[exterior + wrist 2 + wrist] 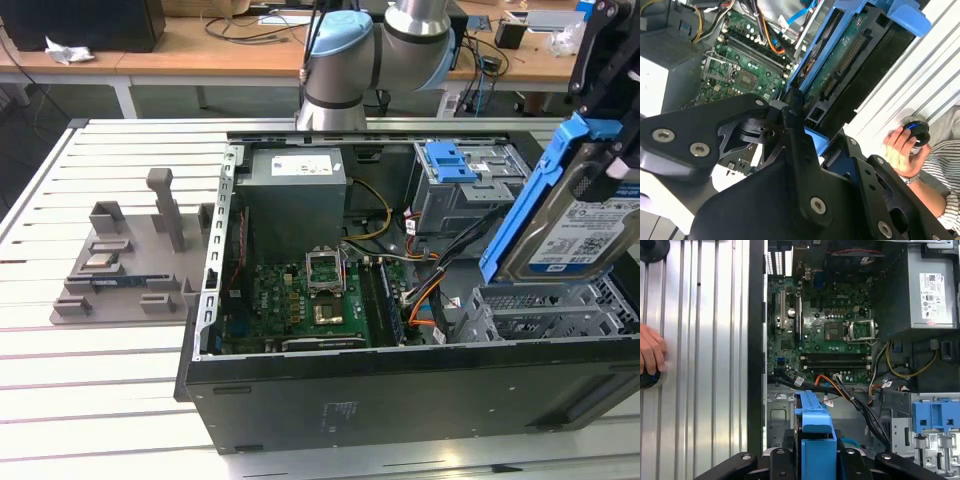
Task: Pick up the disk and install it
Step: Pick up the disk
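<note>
Disk (575, 225) hangs tilted at the exterior view's right, its blue bracket pinched in the gripper (608, 150), above the drive cage (540, 312). Keep yours square to the cage and clear of the cables (425, 298).

The exterior view stands near the open computer case (400, 400), above its near wall, and looks down across it toward the arm (350, 60) and the desks (200, 50) behind. The first wrist view looks straight down into the case. The second wrist view looks in aslant, close behind the gripper (815, 136). All three share the motherboard (290, 300) and the held disk (580, 240).
</note>
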Motion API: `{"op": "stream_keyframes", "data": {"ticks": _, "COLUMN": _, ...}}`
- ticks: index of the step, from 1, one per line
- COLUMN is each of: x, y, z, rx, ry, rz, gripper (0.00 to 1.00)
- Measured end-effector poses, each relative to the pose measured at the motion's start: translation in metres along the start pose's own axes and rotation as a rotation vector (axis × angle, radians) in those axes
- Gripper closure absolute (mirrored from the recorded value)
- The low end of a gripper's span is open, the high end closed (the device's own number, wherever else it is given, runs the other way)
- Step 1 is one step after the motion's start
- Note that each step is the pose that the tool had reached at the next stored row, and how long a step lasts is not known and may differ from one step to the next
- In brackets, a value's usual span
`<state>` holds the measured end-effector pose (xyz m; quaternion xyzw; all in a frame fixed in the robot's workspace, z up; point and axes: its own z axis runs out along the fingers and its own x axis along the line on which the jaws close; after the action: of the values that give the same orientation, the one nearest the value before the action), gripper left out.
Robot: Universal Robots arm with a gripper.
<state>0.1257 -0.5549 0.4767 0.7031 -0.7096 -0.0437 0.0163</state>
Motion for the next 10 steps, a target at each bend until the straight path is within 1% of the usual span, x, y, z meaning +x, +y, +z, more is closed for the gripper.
{"op": "stream_keyframes", "data": {"ticks": 4, "x": 0.0002, "y": -0.0093, "z": 0.0073, "rx": -0.0032, "ry": -0.0001, "rz": 0.000, "gripper": 0.63}}
{"op": "stream_keyframes", "data": {"ticks": 7, "x": 0.0002, "y": -0.0137, "z": 0.0081, "rx": -0.0036, "ry": 0.0001, "rz": 0.000, "gripper": 0.63}}
{"op": "stream_keyframes", "data": {"ticks": 10, "x": 0.0002, "y": -0.0142, "z": 0.0080, "rx": -0.0035, "ry": 0.0000, "rz": 0.000, "gripper": 0.63}}
